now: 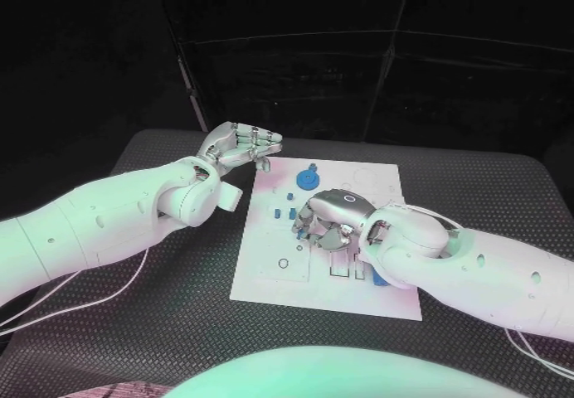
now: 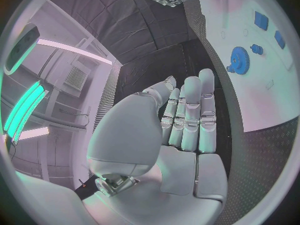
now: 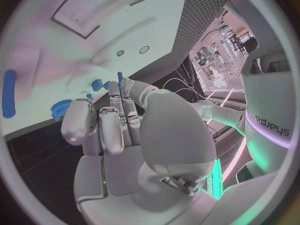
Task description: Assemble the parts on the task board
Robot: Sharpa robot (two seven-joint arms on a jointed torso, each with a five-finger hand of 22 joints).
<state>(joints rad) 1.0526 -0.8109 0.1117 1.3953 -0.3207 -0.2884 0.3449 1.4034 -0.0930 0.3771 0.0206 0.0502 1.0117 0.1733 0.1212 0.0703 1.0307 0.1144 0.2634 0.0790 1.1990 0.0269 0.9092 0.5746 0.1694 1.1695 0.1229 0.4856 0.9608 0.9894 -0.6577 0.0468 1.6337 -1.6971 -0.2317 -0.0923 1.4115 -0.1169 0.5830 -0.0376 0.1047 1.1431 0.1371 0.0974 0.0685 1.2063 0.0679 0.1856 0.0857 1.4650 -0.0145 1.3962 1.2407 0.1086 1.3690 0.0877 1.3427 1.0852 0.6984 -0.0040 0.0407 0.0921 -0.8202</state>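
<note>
The white task board (image 1: 278, 278) lies in the middle of the black table. My right hand (image 1: 329, 217) is bent down over the board's centre, and a small blue part (image 3: 119, 77) shows pinched between its fingertips (image 3: 114, 92). A blue gear (image 1: 310, 177) sits on the board's far side, also seen as the gear (image 2: 239, 60) from the left wrist. Small blue parts (image 1: 278, 213) stand left of the right hand. My left hand (image 1: 243, 145) hovers off the board's far left corner, its fingers (image 2: 190, 110) side by side, holding nothing.
A long blue part (image 1: 381, 278) lies on the board beside my right forearm, and shows as the long blue part (image 3: 9, 92) from the right wrist. More blue parts (image 2: 261, 20) stand near the gear. Black table mat (image 1: 156, 332) surrounds the board.
</note>
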